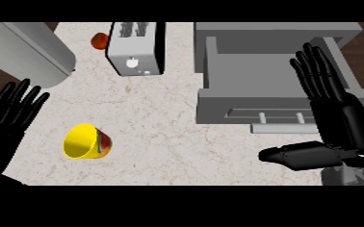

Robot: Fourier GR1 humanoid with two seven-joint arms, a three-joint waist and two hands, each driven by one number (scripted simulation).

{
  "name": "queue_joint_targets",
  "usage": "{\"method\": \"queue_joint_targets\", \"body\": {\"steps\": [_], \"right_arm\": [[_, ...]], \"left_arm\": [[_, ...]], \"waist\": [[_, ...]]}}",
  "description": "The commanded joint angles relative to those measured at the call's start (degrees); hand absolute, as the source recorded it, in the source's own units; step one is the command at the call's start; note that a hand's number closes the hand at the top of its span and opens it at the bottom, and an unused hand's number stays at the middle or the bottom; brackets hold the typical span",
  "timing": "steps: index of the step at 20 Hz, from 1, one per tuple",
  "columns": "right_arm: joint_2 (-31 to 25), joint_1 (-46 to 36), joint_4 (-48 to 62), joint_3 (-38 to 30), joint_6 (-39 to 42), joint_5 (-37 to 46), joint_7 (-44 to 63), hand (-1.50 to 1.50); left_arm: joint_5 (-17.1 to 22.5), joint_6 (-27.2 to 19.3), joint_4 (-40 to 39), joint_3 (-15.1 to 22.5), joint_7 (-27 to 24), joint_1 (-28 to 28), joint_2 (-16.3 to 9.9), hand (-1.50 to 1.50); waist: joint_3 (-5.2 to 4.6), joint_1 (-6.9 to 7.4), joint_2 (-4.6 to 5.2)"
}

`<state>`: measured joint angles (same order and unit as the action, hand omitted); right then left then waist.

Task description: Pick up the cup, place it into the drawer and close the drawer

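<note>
Cup upright, untouched; left hand fingers spread; right hand splayed over open drawer

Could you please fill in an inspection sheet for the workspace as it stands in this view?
Surface: pale marbled counter, no spills seen.
Job's things: yellow cup stands upright at front left, apart from both hands; grey drawer at right stands open, nothing seen inside.
Clutter: toaster at the back; a red-orange item beside it, too hidden to name; a grey rounded appliance at far left.
Hands: left hand open at the left edge; right hand open above the drawer's right side.
Cables: nothing seen.
Surroundings: dark brown surface seen beyond the counter.
</note>
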<state>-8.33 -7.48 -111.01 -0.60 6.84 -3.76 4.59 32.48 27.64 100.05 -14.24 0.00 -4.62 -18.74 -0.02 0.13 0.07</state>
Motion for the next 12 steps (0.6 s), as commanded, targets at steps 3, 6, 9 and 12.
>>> {"method": "queue_joint_targets", "body": {"steps": [3, 6, 9, 12], "right_arm": [[-0.2, -5.0, 5.1, -1.4, 0.5, 0.6, -1.7, -1.5], [0.0, -2.6, 1.7, -1.8, 0.3, 0.5, -1.6, -1.5], [1.2, -5.2, 4.2, -0.4, -0.6, 1.7, -1.2, -1.5], [-2.4, -4.9, 0.7, -4.9, 2.0, -2.4, 1.7, -1.5]], "left_arm": [[-6.0, 4.9, -12.4, -1.9, -5.1, 2.5, -0.9, -1.5], [-11.9, 6.6, -19.3, -1.4, -11.3, 3.3, 0.3, -1.5], [-16.2, 4.9, -27.8, -1.8, -15.8, 7.0, 1.1, -1.5], [-20.5, 4.5, -29.5, -0.7, -19.6, 4.6, 1.9, -1.5]], "waist": [[0.01, -0.04, -0.02], [0.0, -0.27, -0.04], [-0.01, -0.24, 0.01], [0.0, -0.26, -0.06]]}}
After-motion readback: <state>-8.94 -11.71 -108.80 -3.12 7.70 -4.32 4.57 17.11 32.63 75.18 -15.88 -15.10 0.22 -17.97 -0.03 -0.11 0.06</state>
